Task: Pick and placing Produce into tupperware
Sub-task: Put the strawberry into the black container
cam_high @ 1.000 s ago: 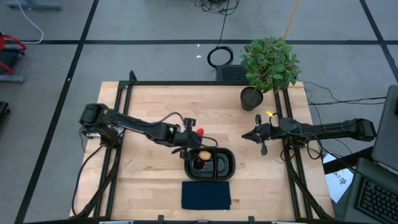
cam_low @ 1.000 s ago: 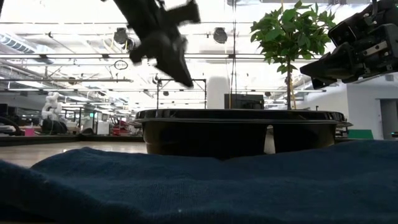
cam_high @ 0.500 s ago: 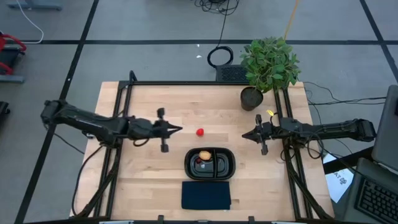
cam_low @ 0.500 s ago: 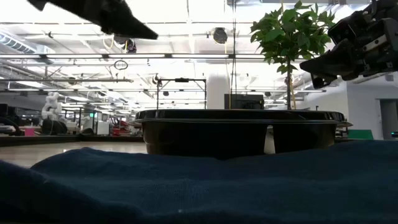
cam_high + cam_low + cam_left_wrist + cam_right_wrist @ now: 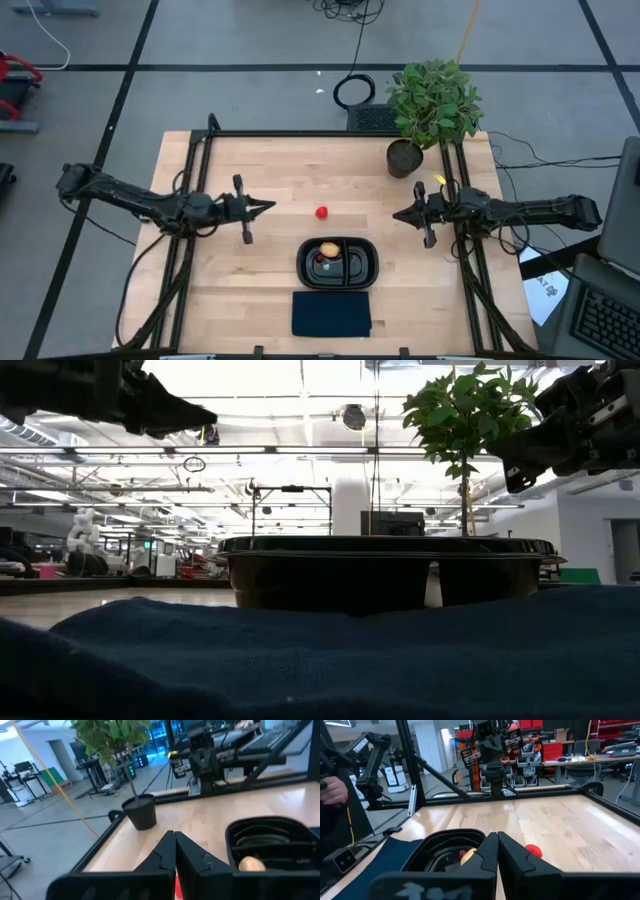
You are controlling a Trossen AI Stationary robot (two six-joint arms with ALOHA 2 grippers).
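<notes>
The black tupperware [image 5: 338,263] sits near the table's front middle. A tan-orange ball [image 5: 329,249] and a small dark red piece [image 5: 320,260] lie in its left compartment. A bright red ball [image 5: 321,212] rests on the wood just beyond it, also visible in the right wrist view [image 5: 534,851]. My left gripper [image 5: 270,207] hovers shut and level to the left of the red ball, pointing at it. My right gripper [image 5: 395,216] hovers shut and level to the ball's right. Neither holds anything.
A folded dark blue cloth [image 5: 331,313] lies at the near edge in front of the tupperware. A potted green plant [image 5: 404,158] stands at the far right of the table. A person's hand [image 5: 332,790] shows beyond the table's near side.
My left gripper has drawn back from above the tupperware toward the table's left edge and tipped up from slanting down to level. It has stayed shut. The produce and the tupperware have not moved.
</notes>
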